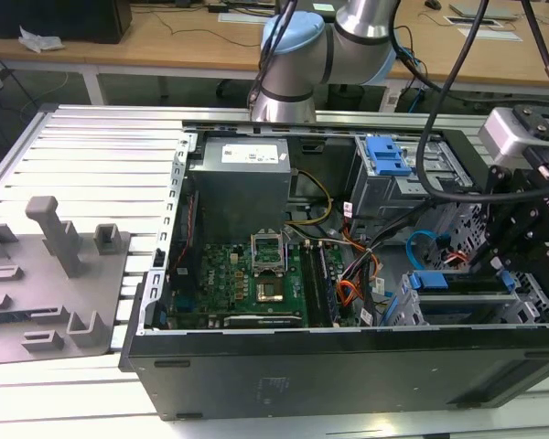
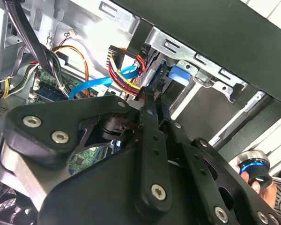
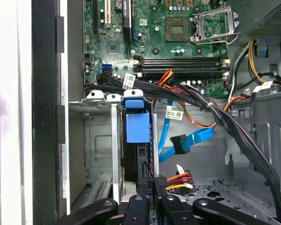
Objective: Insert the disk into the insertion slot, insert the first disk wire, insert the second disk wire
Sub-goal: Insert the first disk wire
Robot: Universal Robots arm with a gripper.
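so the end effector [image 3: 155,188] is pinching the first disk wire [image 3: 178,177] by its plug, disk [image 3: 137,126] sits straight ahead, edge-on

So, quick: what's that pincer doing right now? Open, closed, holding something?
Pincer: closed, it seems, on the black plug of the red-yellow-orange wire bundle.

A green motherboard [image 1: 229,283] lies beside a grey power supply box [image 1: 242,187].
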